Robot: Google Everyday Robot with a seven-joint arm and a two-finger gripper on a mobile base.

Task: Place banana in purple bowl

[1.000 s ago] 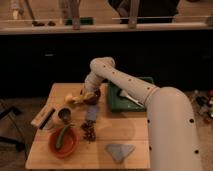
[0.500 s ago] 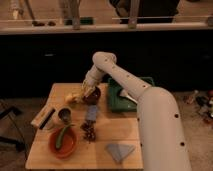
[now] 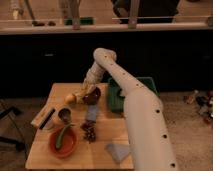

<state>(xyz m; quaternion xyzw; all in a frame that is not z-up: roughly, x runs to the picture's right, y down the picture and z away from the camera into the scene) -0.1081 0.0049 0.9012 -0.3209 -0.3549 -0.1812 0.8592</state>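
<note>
Seemingly the placing step: the hand (image 3: 84, 91) hovers beside the purple bowl (image 3: 92, 95) (its grip and the banana indiscernible); next, confirm release.

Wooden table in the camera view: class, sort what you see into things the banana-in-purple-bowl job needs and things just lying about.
Needed: banana, near the table's far edge; purple bowl, beside it; gripper, just above the bowl and banana.

Lying about: orange-red bowl holding a green curved vegetable; grey metal cup; green bin; grapes.
</note>
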